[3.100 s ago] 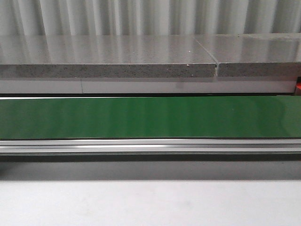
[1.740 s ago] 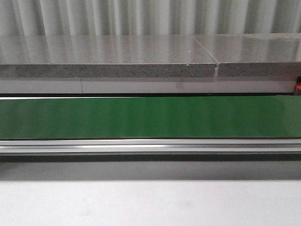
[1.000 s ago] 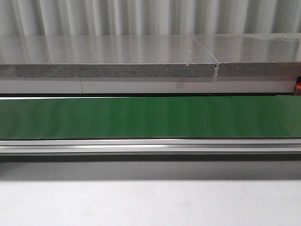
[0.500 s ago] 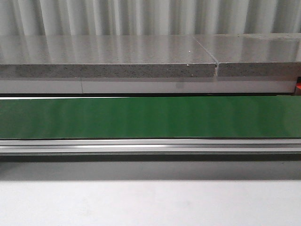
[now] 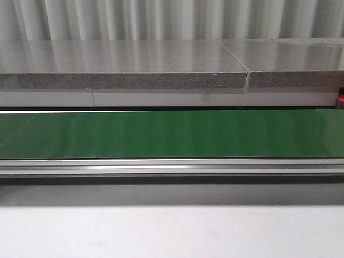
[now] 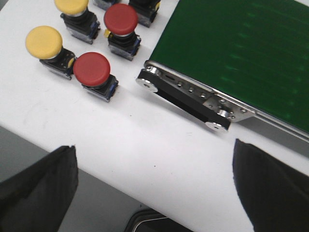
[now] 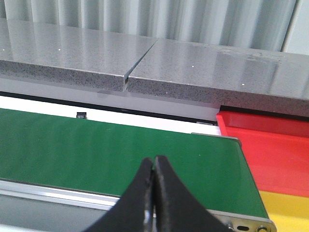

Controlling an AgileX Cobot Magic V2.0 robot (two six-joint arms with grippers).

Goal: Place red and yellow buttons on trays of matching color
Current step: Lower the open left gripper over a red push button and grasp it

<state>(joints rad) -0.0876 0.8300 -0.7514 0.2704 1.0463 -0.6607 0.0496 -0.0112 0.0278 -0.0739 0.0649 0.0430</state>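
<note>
In the left wrist view, red buttons (image 6: 92, 69) (image 6: 121, 20) and yellow buttons (image 6: 44, 42) (image 6: 71, 5) stand on black bases on the white table, beside the end of the green belt (image 6: 241, 53). My left gripper (image 6: 154, 181) is open over the table's edge, well short of the buttons, nothing between its fingers. My right gripper (image 7: 154, 162) is shut and empty above the green belt (image 7: 96, 154). Past the belt's end lie the red tray (image 7: 265, 145) and the yellow tray (image 7: 287, 208). The front view shows no button or gripper.
A grey stone shelf (image 5: 123, 72) runs behind the belt (image 5: 172, 133) in the front view, with an aluminium rail (image 5: 172, 167) along the belt's near side. The belt's roller bracket (image 6: 193, 99) juts out near the buttons. A sliver of red (image 5: 341, 99) shows at the far right.
</note>
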